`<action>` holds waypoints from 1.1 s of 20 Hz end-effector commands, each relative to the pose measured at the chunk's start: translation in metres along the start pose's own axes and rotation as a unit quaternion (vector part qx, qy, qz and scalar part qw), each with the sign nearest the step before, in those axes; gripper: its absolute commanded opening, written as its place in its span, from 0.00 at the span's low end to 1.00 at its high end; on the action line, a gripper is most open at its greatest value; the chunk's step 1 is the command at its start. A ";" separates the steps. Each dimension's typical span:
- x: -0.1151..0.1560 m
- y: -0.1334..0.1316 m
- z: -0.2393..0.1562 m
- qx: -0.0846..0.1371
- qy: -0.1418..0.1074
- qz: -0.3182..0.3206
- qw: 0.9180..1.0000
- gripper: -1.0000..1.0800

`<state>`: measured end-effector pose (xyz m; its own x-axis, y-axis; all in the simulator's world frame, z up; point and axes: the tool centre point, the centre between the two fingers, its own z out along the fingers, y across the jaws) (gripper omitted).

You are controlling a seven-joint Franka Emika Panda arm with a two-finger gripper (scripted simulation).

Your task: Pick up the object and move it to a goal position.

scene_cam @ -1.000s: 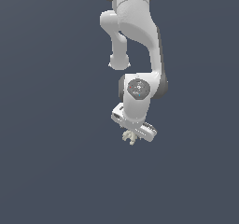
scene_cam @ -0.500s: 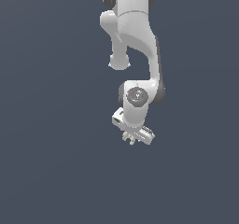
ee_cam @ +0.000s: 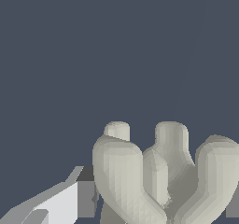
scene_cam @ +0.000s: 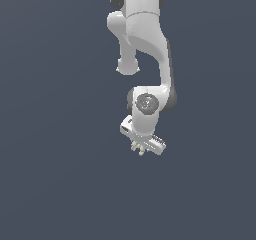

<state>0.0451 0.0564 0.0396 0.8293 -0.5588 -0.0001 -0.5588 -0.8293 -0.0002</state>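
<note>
Object (ee_cam: 163, 176), pale cream with stubby prongs, sat between the gripper's (scene_cam: 140, 148) fingers (ee_cam: 65, 202), which were closed against it. In the exterior view, its prongs (scene_cam: 138, 149) protruded just beneath the white hand of the arm (scene_cam: 147, 49), which reached down from above. Only a uniform dark grey-blue background (scene_cam: 55, 134) surrounded them; nothing obstructed the gripper.

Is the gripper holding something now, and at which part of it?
Yes: the gripper holds the beige pronged object near its base, prongs pointing away from the hand.
</note>
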 end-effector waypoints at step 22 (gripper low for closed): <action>0.009 -0.123 -0.220 0.077 0.065 -0.189 0.977 0.00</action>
<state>0.1170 0.1413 0.2332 0.9565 -0.2584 0.1357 -0.2438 -0.9630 -0.1149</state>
